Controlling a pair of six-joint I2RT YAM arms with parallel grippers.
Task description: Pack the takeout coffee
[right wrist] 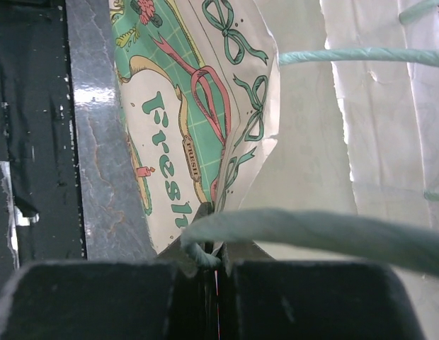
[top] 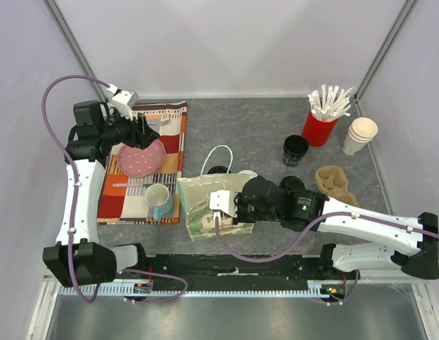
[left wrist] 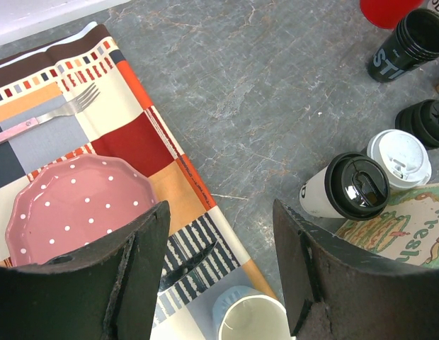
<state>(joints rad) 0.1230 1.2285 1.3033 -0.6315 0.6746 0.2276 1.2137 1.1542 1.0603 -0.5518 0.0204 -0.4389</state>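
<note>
- Right pincer (right wrist: 218, 251) was clamped shut on the rim of the paper bag (right wrist: 198, 106), at the near edge of the worktop (left wrist: 276, 85).
- White-lidded coffee cup (left wrist: 398, 157) stood just beyond the bag and outside it, beside a black-lidded cup (left wrist: 354, 185).
- Left pincer (left wrist: 219, 212) hung open and empty over the placemat (left wrist: 141, 138), well left of the cup.

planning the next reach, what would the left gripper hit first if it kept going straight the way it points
The open left gripper would most likely pass over the placemat and meet the bare worktop beyond its right edge. Depth leaves some doubt.
</note>
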